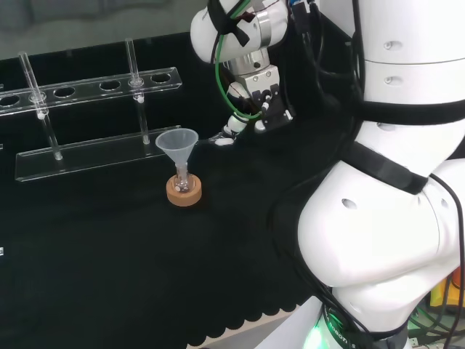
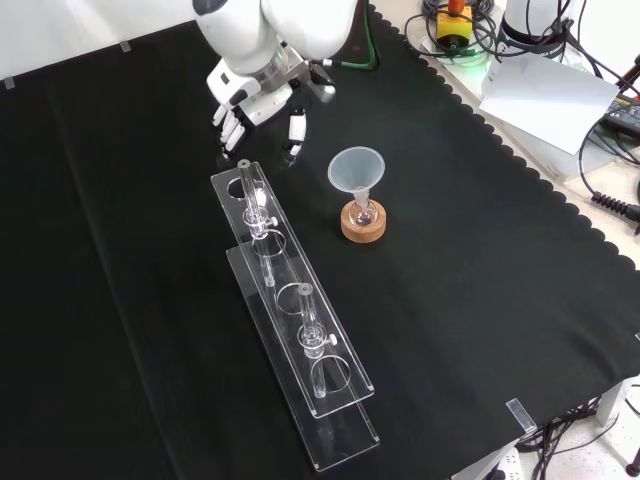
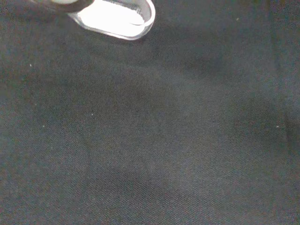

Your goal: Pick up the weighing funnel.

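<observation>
Head view: you're looking over black cloth [image 1: 109,276] carrying one rack [image 1: 87,156], two tubes [image 1: 133,65], and one funnel [image 1: 178,142] in one flask on one cork ring [image 1: 183,192]. Your hand [image 1: 251,87] is hanging right of the funnel, the fingers holding the weighing funnel [image 1: 220,139] above the cloth.

Front view: cables [image 2: 450,20] and paper [image 2: 545,95] are lying past the scalloped edge. The fingers [image 2: 296,130] are pointing down, straight and spread.

Wrist view: the weighing funnel [image 3: 117,18] is sitting over bare cloth.

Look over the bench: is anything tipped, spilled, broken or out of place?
Nothing stands out. The funnel stands upright in its small flask on the cork ring, the clear rack sits flat on the black cloth, and no spill shows.
</observation>
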